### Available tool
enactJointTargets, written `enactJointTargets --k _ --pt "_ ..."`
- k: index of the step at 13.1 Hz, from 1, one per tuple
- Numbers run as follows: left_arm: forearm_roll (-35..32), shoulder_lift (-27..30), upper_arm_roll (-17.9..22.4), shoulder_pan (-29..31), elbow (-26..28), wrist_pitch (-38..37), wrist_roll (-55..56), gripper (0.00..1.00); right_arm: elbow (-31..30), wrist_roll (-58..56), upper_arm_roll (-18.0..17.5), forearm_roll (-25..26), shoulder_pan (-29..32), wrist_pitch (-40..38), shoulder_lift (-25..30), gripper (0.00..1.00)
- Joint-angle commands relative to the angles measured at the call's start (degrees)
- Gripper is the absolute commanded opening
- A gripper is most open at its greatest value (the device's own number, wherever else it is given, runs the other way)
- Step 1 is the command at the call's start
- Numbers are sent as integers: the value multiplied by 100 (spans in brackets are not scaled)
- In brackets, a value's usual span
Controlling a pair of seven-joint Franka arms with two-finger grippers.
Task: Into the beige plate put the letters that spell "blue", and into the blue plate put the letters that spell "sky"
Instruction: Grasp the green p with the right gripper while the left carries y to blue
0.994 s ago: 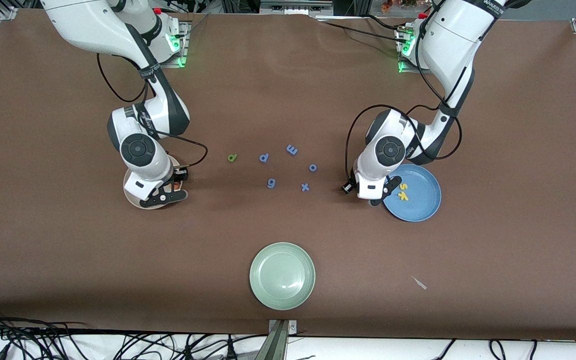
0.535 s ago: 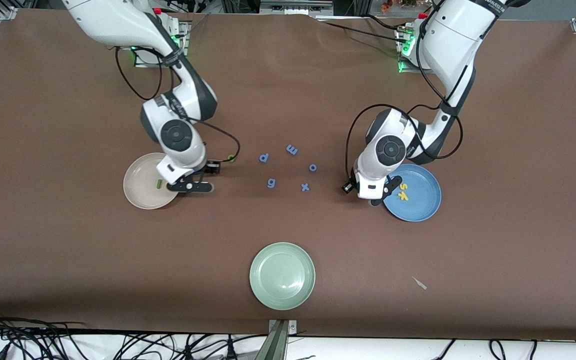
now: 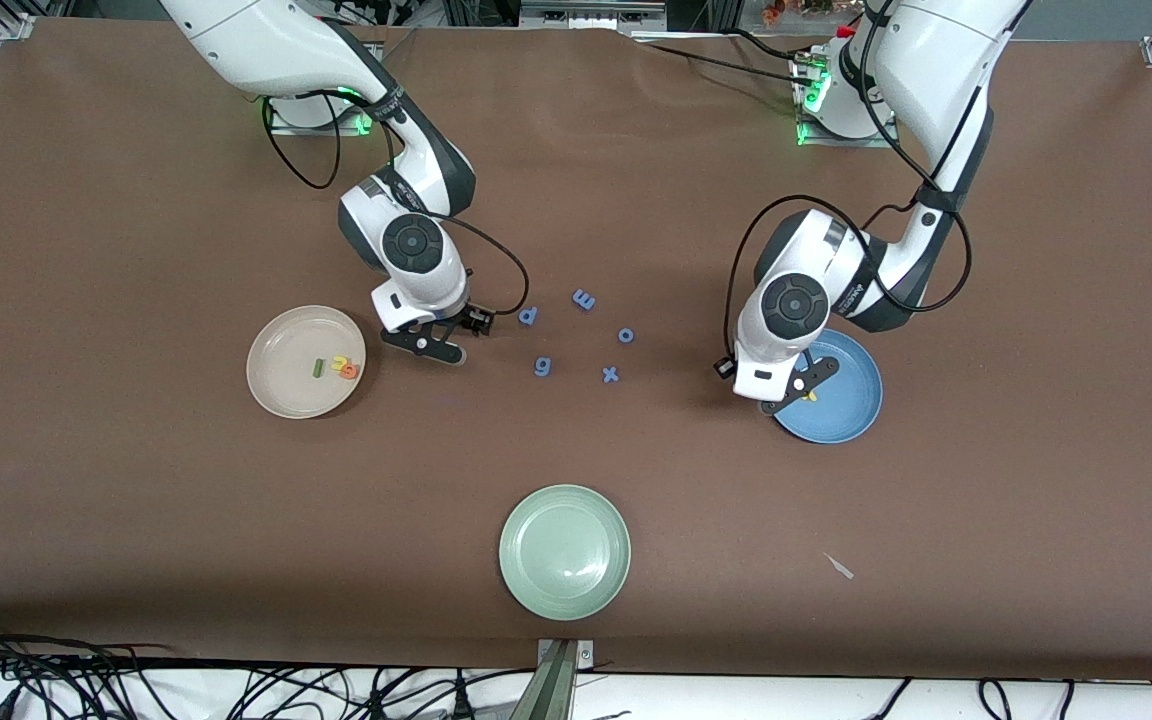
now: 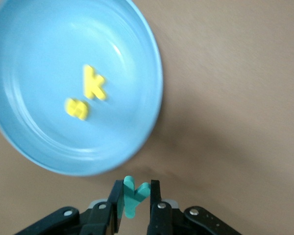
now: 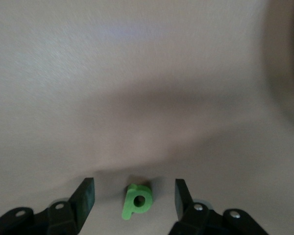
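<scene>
Pincer work on the left arm has just turned into a carry: the left pincer, clamped tight on the teal y, has lifted off the table and now hangs over the rim of the blue plate, at the edge toward the loose letters. In the left wrist view the y stands pinched between the two black fingers, with the yellow s and yellow k lying side by side in the plate below. Letting go over the dish would probably finish "sky".

Meanwhile the right arm has swung away from the beige plate, leaving it uncovered with the dark green l, the yellow u and the orange e in it. The right pincer now sits low over the table between that plate and the blue letters, its jaws wide apart and holding nothing. The light green b lies flat on the table between the fingers, untouched.

That b looks to be the last letter "blue" needs, so each word appears one letter short. A squeeze on a piece so small and flat could slip, so centring the jaws matters.
</scene>
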State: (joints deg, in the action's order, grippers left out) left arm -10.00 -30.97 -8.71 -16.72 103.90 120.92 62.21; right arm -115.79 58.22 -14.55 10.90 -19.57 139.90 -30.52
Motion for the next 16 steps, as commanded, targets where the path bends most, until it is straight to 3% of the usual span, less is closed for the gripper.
enactJointTargets --k 1,3,9,10,11,12,13,16 --pt "-764 21 19 -16 -80 -419 -444 0 -313 110 -56 0 59 265 108 75" --pt "-907 21 10 264 -89 -490 -1068 0 -348 242 -143 0 59 265 117 73" --pt "-907 -6 19 854 -71 -508 -3546 0 -365 234 -153 43 59 257 134 20" --pt "-890 -23 10 968 -89 -499 -3836 15 -357 216 -153 44 59 248 143 14" --pt "-820 -41 1 1056 -89 -473 -4083 72 -348 198 -153 44 59 222 169 13" --pt "-811 -41 -16 1126 -97 -473 -4190 100 -322 76 -144 44 68 213 230 13" --pt "-793 -41 -25 1144 -98 -473 -4208 100 -278 -107 -118 26 77 117 309 13" --pt "-329 3 -34 1153 -220 -507 -4217 100 274 -1212 215 -27 85 -1128 503 13"
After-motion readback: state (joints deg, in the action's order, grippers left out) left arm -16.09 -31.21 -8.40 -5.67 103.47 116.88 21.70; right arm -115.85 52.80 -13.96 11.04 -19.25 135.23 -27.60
